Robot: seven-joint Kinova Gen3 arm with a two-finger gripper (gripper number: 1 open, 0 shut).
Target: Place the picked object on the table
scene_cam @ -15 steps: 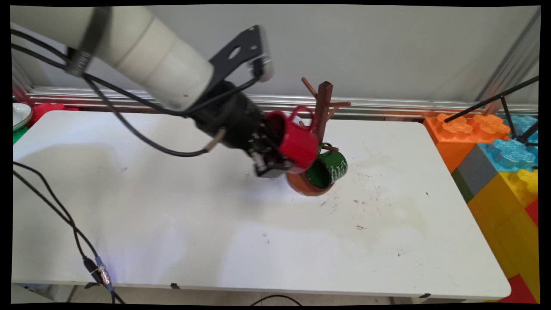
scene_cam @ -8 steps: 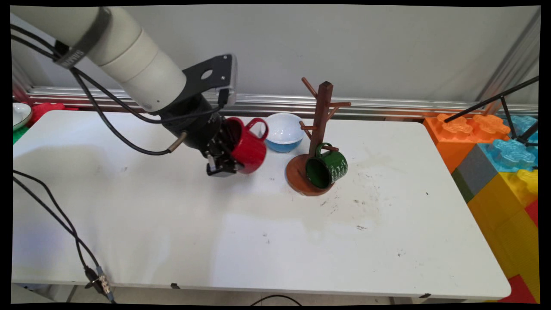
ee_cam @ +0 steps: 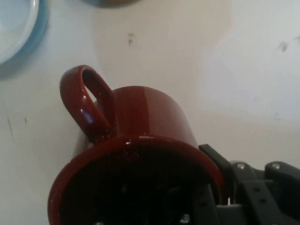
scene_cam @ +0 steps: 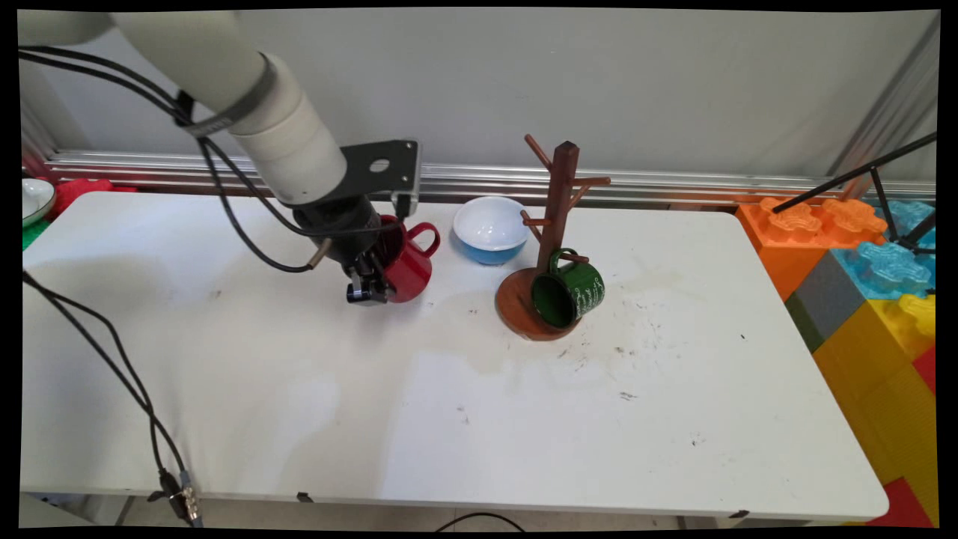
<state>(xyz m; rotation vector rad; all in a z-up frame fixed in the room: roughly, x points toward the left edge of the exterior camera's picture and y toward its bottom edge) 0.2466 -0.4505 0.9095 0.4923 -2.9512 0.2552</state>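
Note:
My gripper [scene_cam: 374, 281] is shut on the rim of a red mug [scene_cam: 408, 262], one finger inside and one outside the wall. The mug stands nearly upright, low over the white table [scene_cam: 449, 419] left of centre, its handle pointing right toward a blue bowl [scene_cam: 490, 228]. In the hand view the red mug [ee_cam: 140, 140] fills the lower half, handle at upper left, with the gripper [ee_cam: 213, 197] clamped on its rim at lower right. A wooden mug tree [scene_cam: 554, 239] stands to the right, with a green mug [scene_cam: 567, 292] hanging from a low peg.
Large coloured toy blocks [scene_cam: 868, 277] are stacked past the table's right edge, with a black tripod leg above them. A white dish [scene_cam: 34, 198] sits off the far left corner. Black cables hang over the table's left side. The blue bowl's rim [ee_cam: 18, 28] shows at the hand view's top left.
The arm carried the red mug from the mug tree leftward and down toward the table, turning it more upright. The blue bowl came out from behind the arm.

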